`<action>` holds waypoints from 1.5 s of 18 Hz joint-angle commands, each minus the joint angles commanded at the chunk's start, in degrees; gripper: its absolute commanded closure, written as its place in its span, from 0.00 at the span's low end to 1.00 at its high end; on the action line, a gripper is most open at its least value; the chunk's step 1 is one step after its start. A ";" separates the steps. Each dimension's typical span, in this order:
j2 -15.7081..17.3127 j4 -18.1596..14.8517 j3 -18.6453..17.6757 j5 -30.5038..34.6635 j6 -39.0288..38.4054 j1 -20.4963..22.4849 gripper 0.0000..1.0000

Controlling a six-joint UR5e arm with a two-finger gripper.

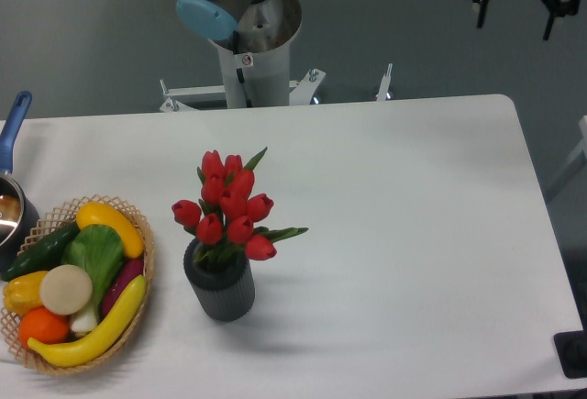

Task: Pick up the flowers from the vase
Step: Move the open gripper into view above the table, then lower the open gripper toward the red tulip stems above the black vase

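Fruit and vegetables fill the woven wicker basket [142, 275] at the near left of the white table [413, 234], and just to its right we see the dark grey ribbed cylindrical vase [220, 293] standing upright, apart from the basket. Red tulip buds with green leaves, the flowers [231, 206], sit in that vase. Far off at the top right, beyond the table's edge, we find the black gripper [515, 16], its jaws spread apart and holding nothing.
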 joint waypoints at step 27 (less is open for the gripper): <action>0.97 12.22 -16.08 -17.73 -11.78 -7.64 0.00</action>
